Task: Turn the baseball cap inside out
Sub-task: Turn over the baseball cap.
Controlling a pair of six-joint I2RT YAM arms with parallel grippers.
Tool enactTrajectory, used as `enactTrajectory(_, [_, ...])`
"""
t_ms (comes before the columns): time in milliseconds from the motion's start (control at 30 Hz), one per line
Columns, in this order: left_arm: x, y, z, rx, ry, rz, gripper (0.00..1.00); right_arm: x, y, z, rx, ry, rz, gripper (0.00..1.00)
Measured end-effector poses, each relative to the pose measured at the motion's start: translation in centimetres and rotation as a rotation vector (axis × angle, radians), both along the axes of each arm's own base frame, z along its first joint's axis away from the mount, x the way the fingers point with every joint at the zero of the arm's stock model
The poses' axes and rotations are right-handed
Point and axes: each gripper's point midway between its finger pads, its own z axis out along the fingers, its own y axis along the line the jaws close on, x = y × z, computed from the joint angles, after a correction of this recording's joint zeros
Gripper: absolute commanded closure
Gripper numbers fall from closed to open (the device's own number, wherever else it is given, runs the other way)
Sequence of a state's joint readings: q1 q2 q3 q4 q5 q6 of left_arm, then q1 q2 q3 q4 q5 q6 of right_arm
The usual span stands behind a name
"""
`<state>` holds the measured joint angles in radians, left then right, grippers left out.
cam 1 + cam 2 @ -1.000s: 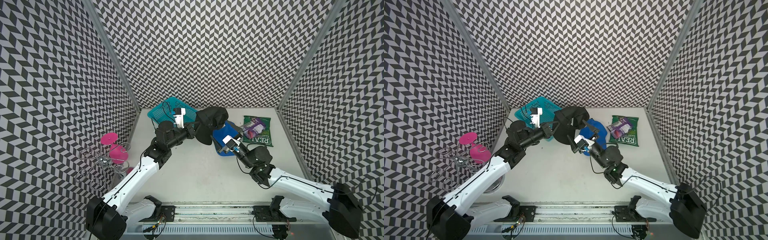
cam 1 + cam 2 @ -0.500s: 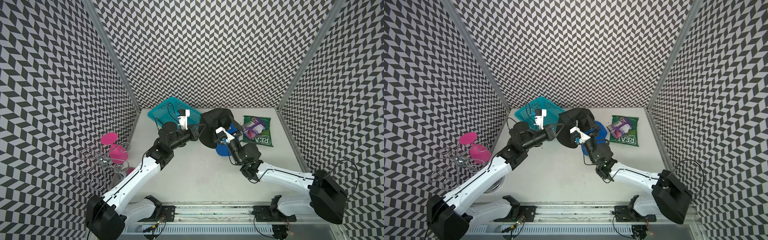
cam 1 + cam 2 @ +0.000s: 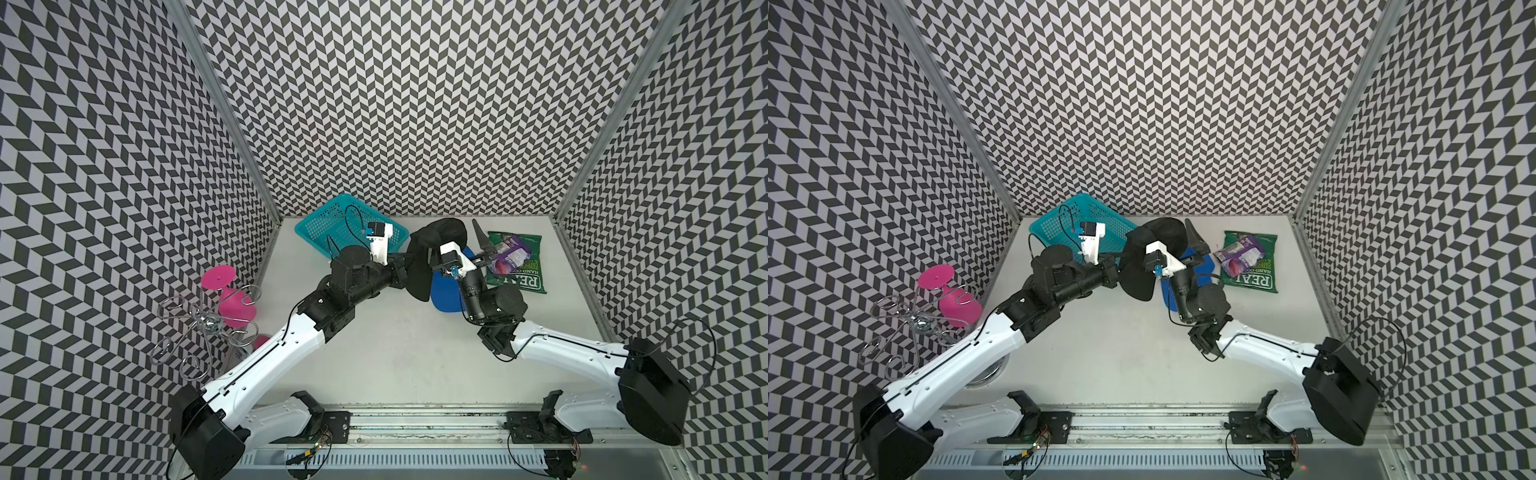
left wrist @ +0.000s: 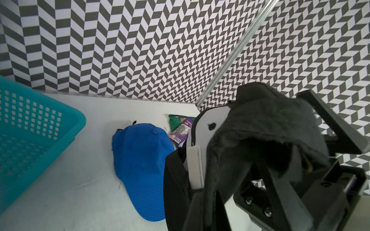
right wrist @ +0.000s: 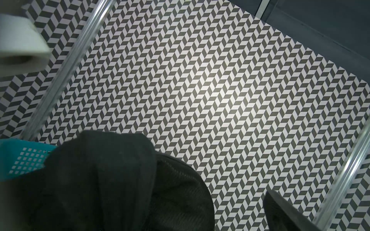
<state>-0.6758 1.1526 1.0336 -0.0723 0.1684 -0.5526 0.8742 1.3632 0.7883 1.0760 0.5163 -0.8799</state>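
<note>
Left gripper: jaws closed together, clamped on the edge of the black fabric baseball cap, in the upper centre of both top views. The left wrist view shows the clamp at the lower centre of the frame, on the cap's rim beside a white inner band. The dark lining is draped across the right of that frame.

Right gripper: jaws spread wide, nothing clamped. One finger stands clear of the cap on its right side, pointing toward the back wall. It also appears at the lower right of the right wrist view. The other finger is hidden by cap fabric, and whether it sits inside the crown cannot be told.

The black cap is held off the white tabletop, with its crown toward the back wall and its brim hanging toward the lower frame. It sits between a teal perforated plastic basket on its left and a green snack bag on its right. A purple packet lies on the green bag.

A blue fabric baseball cap lies crown up on the table, partly covered by the black cap in both top views.

At the left of the frame, inside the side wall, stand pink plastic goblets and a silver wire rack.
</note>
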Motion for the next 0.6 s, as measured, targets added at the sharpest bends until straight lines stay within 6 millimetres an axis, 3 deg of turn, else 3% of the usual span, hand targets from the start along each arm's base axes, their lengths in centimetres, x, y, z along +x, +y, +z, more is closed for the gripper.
enactTrajectory(167, [0.1, -0.7, -0.4, 0.103, -0.041, 0.023, 1.0, 0.0, 1.1, -0.5, -0.048, 0.008, 0.04, 0.02])
enactTrajectory(367, [0.7, 0.4, -1.1, 0.233, -0.091, 0.074, 1.0, 0.2, 2.5, -1.3, -0.123, 0.044, 0.079, 0.04])
enactTrajectory(467, [0.7, 0.7, -1.2, 0.285, -0.116, 0.081, 1.0, 0.4, 2.6, -1.5, -0.14, 0.06, 0.074, 0.12])
enactTrajectory(600, [0.6, 0.9, -1.2, 0.339, -0.143, 0.074, 1.0, 0.7, 2.9, -1.9, -0.164, 0.091, 0.062, 0.31])
